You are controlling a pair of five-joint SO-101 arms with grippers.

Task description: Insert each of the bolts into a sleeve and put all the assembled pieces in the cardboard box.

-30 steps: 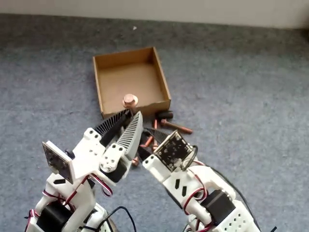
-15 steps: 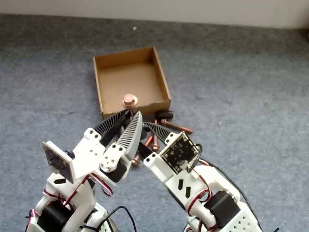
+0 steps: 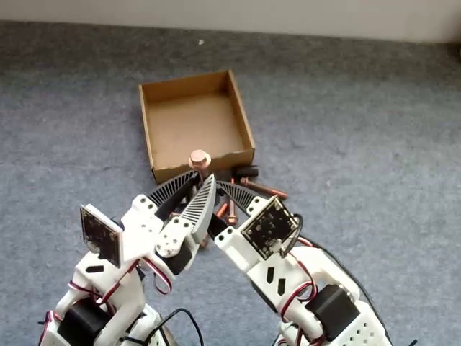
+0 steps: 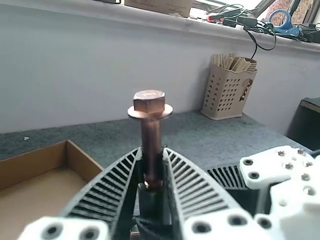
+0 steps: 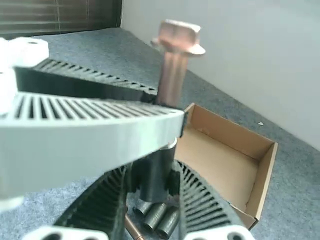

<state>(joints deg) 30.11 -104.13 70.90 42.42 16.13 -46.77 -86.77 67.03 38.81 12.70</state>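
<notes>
A copper bolt [image 3: 199,159] stands upright with my left gripper [image 3: 196,189] shut on its shank [image 4: 150,135], just in front of the cardboard box's [image 3: 148,122] near wall. Its lower end meets a black sleeve [image 4: 150,202]. My right gripper [image 3: 225,196] is shut on that sleeve [image 5: 152,175] from the other side, right under the left gripper's fingers [image 5: 90,120]. The bolt's head [image 5: 178,35] rises above both grippers. Whether the tip has entered the sleeve is hidden by the fingers. The box [image 4: 45,160] is empty [image 5: 265,175].
Several loose copper bolts [image 3: 263,189] and black sleeves [image 3: 245,171] lie on the grey carpet beside the box's near right corner, under the grippers; some sleeves [image 5: 157,215] show below my right gripper. Open carpet lies to the right and left of the box.
The left arm has moved down a little, carrying the bolt with it. The right gripper has risen a little under the left one.
</notes>
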